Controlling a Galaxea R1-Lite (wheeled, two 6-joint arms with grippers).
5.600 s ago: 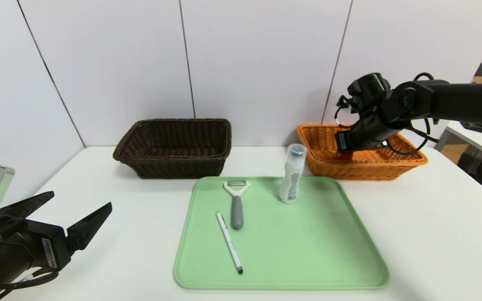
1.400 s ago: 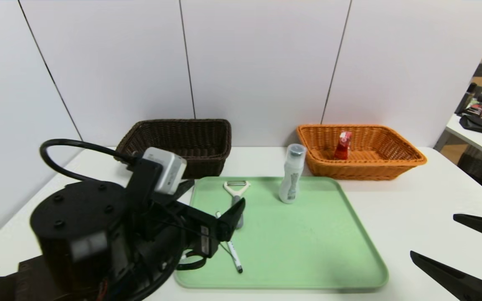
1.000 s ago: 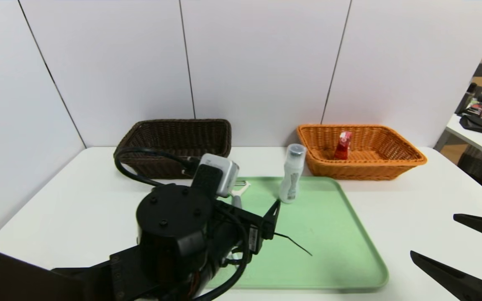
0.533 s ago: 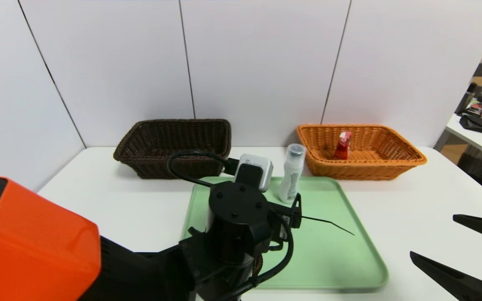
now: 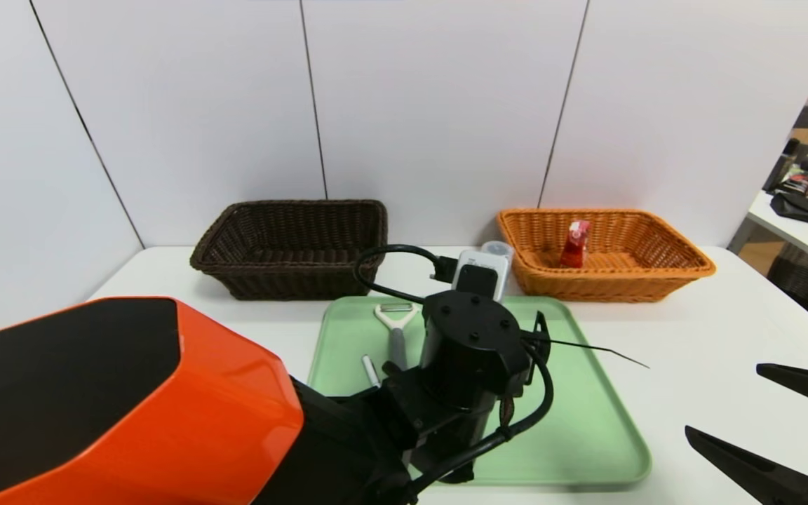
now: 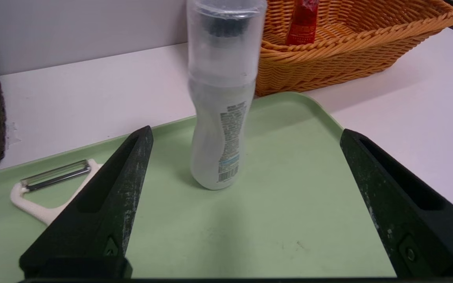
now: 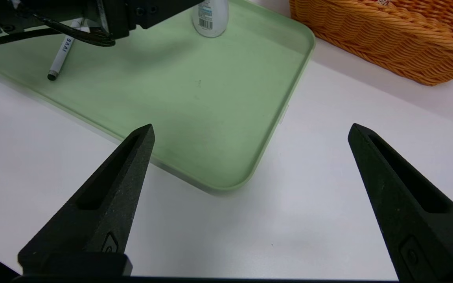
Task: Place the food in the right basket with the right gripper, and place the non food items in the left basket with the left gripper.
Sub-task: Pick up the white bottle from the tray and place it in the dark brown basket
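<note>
A white bottle [image 6: 220, 129] with a clear cap stands upright at the far side of the green tray [image 5: 586, 421]. My left gripper [image 6: 246, 131] hovers open just short of it, the bottle ahead of the gap and nearer one finger. In the head view my left arm [image 5: 470, 344] hides most of the bottle, and only its cap [image 5: 499, 247] shows. A white-and-grey peeler [image 5: 395, 322] and a white pen [image 5: 370, 369] lie on the tray's left part. A red packet [image 5: 576, 244] leans inside the orange basket [image 5: 614, 280]. My right gripper [image 5: 723, 400] rests open near the table's front right.
The dark brown basket [image 5: 292, 273] stands at the back left with nothing showing inside. The orange basket [image 6: 352, 47] sits close behind the bottle. The tray corner [image 7: 226, 184] lies ahead of my right gripper [image 7: 251, 127] on the white table [image 5: 691, 330].
My left arm has swung right across the tray, from over the pen and peeler to the bottle. The right gripper left the red packet in the orange basket and has stayed parked since.
</note>
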